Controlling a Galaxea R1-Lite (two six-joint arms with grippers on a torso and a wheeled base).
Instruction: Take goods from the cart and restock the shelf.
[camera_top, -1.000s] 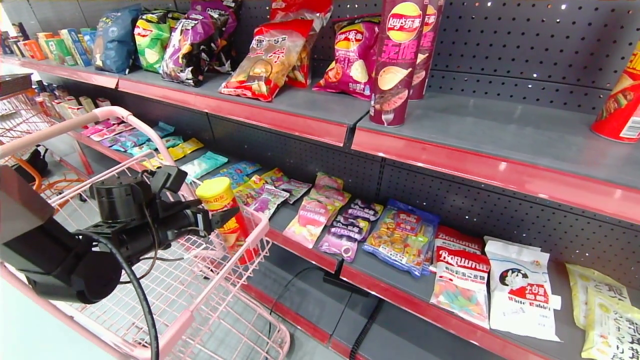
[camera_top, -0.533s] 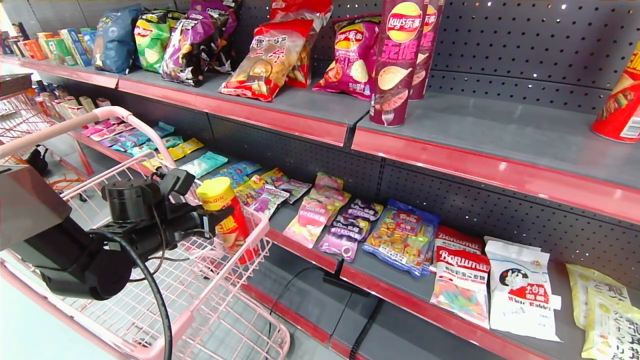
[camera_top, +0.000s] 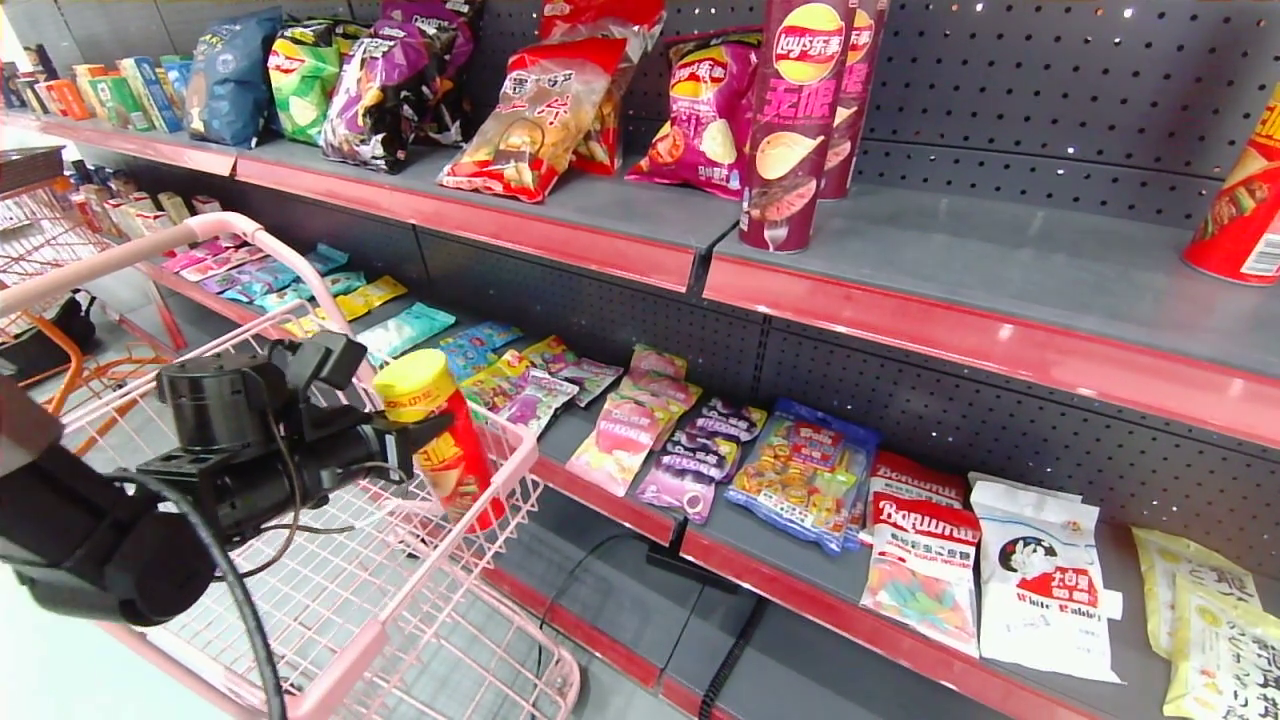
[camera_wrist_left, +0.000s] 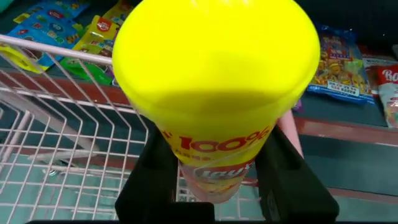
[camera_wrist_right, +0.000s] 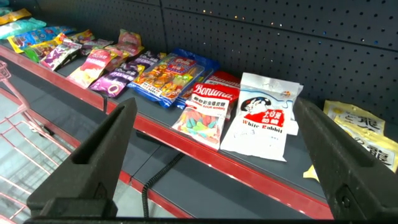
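A red chip can with a yellow lid (camera_top: 440, 440) stands upright at the front right corner of the pink wire cart (camera_top: 395, 625). My left gripper (camera_top: 425, 440) is shut on the red chip can just below the lid. In the left wrist view the yellow lid (camera_wrist_left: 217, 93) looms large, with a black finger (camera_wrist_left: 152, 177) on either side of the can body. My right gripper (camera_wrist_right: 217, 109) hangs open with nothing in it, in front of the lower shelf's sweets packets (camera_wrist_right: 202, 118). The upper shelf (camera_top: 1000, 270) has bare grey space right of a tall purple can (camera_top: 795, 120).
Chip bags (camera_top: 540, 110) line the upper shelf to the left. A red can (camera_top: 1240, 210) stands at its far right edge. Candy packets (camera_top: 800, 470) cover the lower shelf. An orange cart (camera_top: 60, 350) stands behind the pink one. A black cable (camera_top: 735, 655) runs under the lower shelf.
My left arm has shifted a little to the left with the chip can in its grip. The right gripper and the shelf goods have not moved.
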